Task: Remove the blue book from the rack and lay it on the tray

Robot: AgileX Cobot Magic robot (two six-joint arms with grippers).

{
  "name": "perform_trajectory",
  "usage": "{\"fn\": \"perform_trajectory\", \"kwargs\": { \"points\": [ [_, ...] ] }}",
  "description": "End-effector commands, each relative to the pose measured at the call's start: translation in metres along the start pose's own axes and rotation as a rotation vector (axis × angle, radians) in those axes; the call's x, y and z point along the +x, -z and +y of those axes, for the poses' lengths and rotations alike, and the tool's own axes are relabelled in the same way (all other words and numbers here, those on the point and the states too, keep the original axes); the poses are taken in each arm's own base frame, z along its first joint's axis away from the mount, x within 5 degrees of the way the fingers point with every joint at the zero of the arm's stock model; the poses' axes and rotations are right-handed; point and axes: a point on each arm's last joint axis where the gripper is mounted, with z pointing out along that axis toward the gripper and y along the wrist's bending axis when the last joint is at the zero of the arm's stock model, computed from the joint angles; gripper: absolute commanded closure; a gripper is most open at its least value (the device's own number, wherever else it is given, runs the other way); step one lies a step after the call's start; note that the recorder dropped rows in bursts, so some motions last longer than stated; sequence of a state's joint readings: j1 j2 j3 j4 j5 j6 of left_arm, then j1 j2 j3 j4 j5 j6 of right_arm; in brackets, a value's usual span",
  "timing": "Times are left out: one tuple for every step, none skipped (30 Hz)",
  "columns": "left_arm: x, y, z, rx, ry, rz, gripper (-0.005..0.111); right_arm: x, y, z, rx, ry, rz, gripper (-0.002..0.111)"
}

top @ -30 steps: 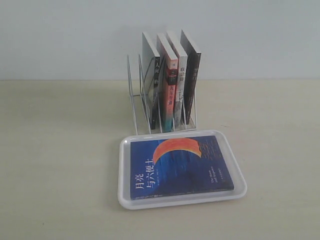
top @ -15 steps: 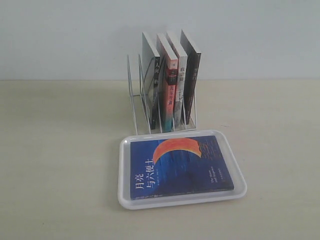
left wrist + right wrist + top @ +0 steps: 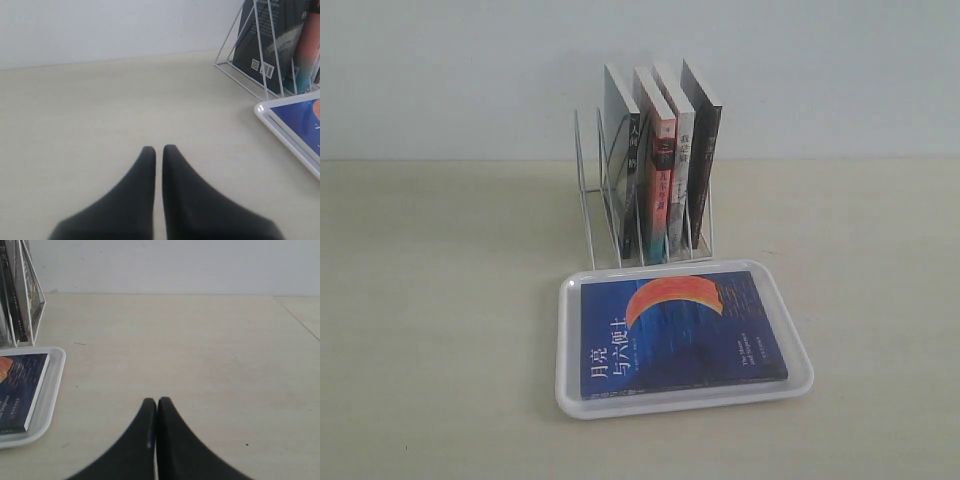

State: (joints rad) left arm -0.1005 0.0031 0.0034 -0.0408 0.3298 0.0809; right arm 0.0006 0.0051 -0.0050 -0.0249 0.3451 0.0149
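The left pincer (image 3: 158,149) and right pincer (image 3: 154,400) stay pressed together (both empty), the blue book (image 3: 680,335) unmoved on the tray (image 3: 680,401).

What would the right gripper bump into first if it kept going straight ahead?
Probably nothing close. The shut right gripper points out over the table toward the pale wall. The tray and rack sit off to one side. Depth is hard to judge.
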Motion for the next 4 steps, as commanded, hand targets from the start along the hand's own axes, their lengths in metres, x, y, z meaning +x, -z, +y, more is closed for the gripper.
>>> {"fn": "perform_trajectory", "kwargs": {
  "points": [
    [-0.0026, 0.0006, 0.0002, -0.001, 0.006, -0.022, 0.102, 0.0008, -0.0002, -0.0002, 0.002, 0.002, -0.007, 0.109],
    [-0.0026, 0.0006, 0.0002, -0.001, 0.006, -0.022, 0.102, 0.0008, -0.0002, -0.0002, 0.002, 0.002, -0.007, 0.109],
    [-0.0026, 0.0006, 0.0002, -0.001, 0.006, -0.022, 0.102, 0.0008, -0.0002, -0.0002, 0.002, 0.002, -0.007, 0.109],
    [-0.0026, 0.0006, 0.0002, -0.001, 0.006, -0.022, 0.102, 0.0008, -0.0002, -0.0002, 0.002, 0.0, -0.007, 0.109]
  ]
}}
